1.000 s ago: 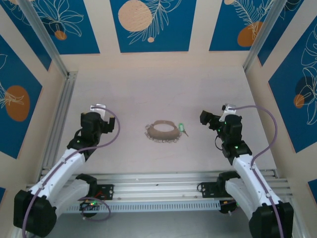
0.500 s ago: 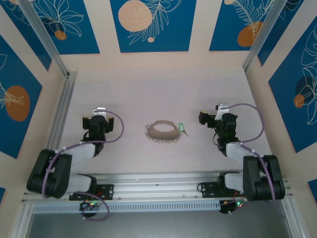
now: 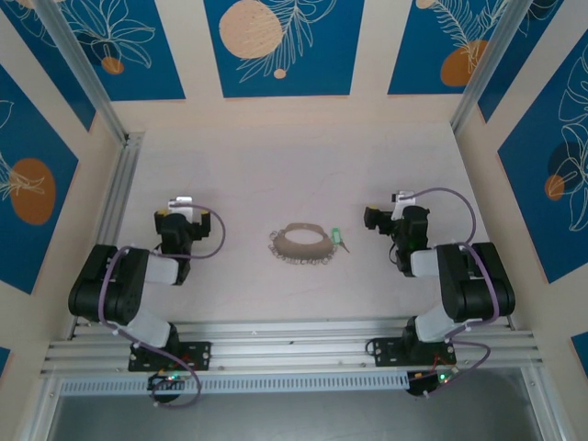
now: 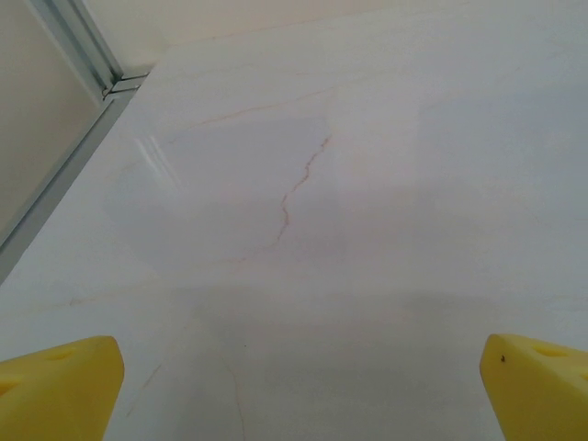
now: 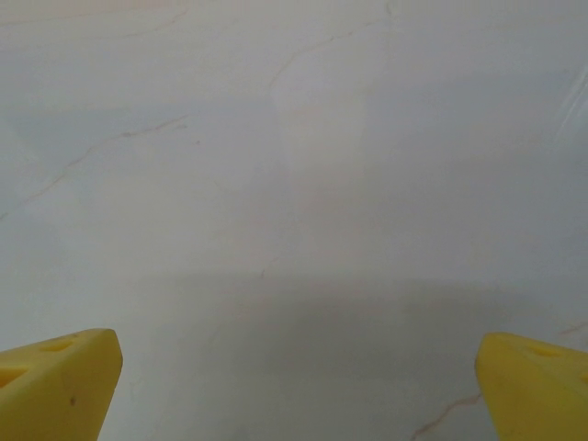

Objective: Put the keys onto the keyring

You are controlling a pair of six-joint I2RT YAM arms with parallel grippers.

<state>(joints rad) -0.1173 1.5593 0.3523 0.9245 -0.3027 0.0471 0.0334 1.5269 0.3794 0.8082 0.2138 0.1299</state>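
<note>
Keyring [image 3: 301, 243] mid bench [image 3: 276, 165], green key [image 3: 337, 237] just beside it, right-edge side. Left pincer [image 4: 299, 367], right pincer [image 5: 299, 367]: both spread wide, holding nothing.

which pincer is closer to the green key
The right pincer: it sits just right of the green key, while the left pincer is farther off, across the keyring.

Even, bright light — a soft shadow on the table [image 4: 303, 349], wrist views faintly hazy.
</note>
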